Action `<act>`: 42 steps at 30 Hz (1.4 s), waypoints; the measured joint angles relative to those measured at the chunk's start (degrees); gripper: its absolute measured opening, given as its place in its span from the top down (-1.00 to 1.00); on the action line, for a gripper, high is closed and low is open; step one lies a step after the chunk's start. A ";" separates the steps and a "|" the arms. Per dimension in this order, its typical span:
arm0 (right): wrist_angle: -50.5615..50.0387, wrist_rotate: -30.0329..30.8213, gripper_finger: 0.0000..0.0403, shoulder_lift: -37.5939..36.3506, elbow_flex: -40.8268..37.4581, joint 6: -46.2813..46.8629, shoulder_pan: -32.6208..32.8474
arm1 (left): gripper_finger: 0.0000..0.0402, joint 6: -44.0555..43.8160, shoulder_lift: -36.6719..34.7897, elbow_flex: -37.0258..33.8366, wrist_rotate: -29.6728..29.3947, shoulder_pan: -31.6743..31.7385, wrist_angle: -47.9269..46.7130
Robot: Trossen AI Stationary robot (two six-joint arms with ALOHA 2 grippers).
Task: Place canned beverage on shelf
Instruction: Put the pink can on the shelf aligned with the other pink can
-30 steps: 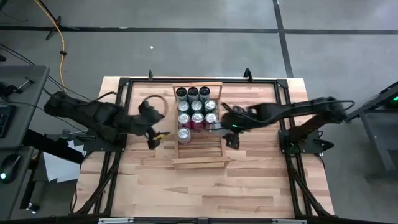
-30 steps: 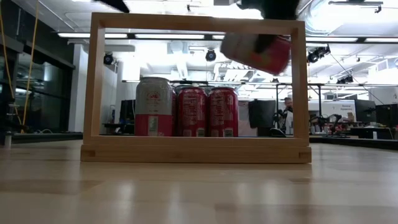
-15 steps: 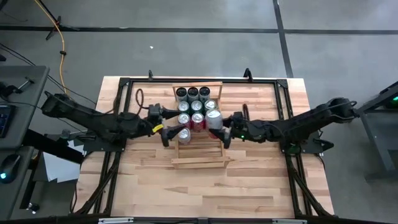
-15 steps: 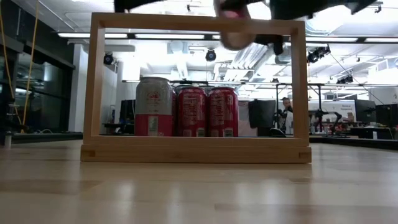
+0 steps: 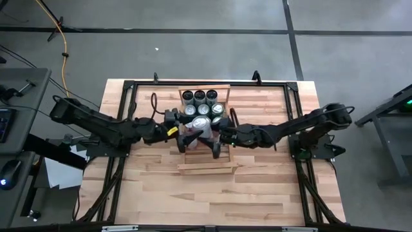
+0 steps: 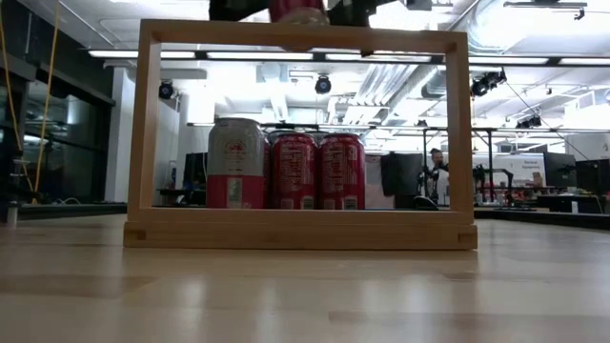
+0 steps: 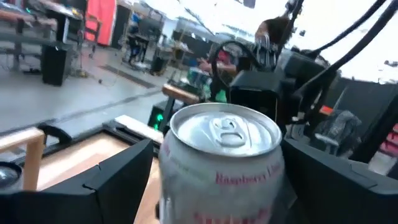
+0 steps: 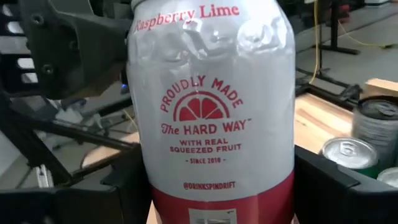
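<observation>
A white and red can (image 8: 211, 124), the canned beverage, stands upright in the air over the shelf (image 5: 205, 166), with its top (image 7: 225, 132) up. My right gripper (image 8: 217, 186) reaches in level from the table's right and is shut on it. My left gripper (image 7: 217, 193) reaches in level from the left, open, with one finger on each side of the same can (image 5: 200, 123). In the low view the can's red bottom (image 6: 297, 11) shows above the shelf's end bar (image 6: 303, 35). My right gripper pinches the can's side wall, at its lower half (image 8: 283, 186), between its two fingers. The fingers come level from the table's right. The can sits upright and lifted clear of the shelf. My left gripper's fingers (image 7: 118, 180) flank the can; I cannot tell whether they touch it.
Several cans stand in rows in the far part of the shelf, dark ones (image 5: 199, 96) at the back and a white and red one (image 6: 235, 162) beside two red ones (image 6: 317, 171) in front. The shelf's near part (image 5: 205, 154) is bare slats.
Both grippers have tipped from pointing down to level and closed in on each other over the shelf. The right one has carried the can toward the table's left, turning it from tilted to upright. The left one has moved right until its fingers flank the can.
</observation>
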 joint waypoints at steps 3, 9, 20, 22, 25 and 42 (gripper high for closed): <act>-0.31 -1.34 -0.37 1.50 1.74 -1.09 -0.08 | -0.71 -0.02 0.20 -0.11 1.00 -0.09 -0.29; -0.10 -2.07 -0.37 2.56 2.92 -0.99 -0.07 | -0.67 -0.05 0.27 -0.08 1.63 -0.04 0.69; 0.07 -2.23 -0.47 2.56 2.97 0.41 -0.04 | -0.38 -1.67 0.02 -0.08 1.37 -0.07 0.31; 0.15 -2.28 -0.62 2.56 2.97 0.42 -0.06 | -0.38 -1.39 -0.21 -0.08 0.91 -0.09 0.15; 0.30 -1.84 -0.82 2.13 3.10 0.62 -0.09 | -0.38 0.28 -1.64 -0.13 -0.03 0.17 -2.69; -13.28 -12.84 -0.94 -5.89 5.12 2.90 -3.39 | -0.38 2.92 -13.47 -0.09 1.44 1.03 -24.90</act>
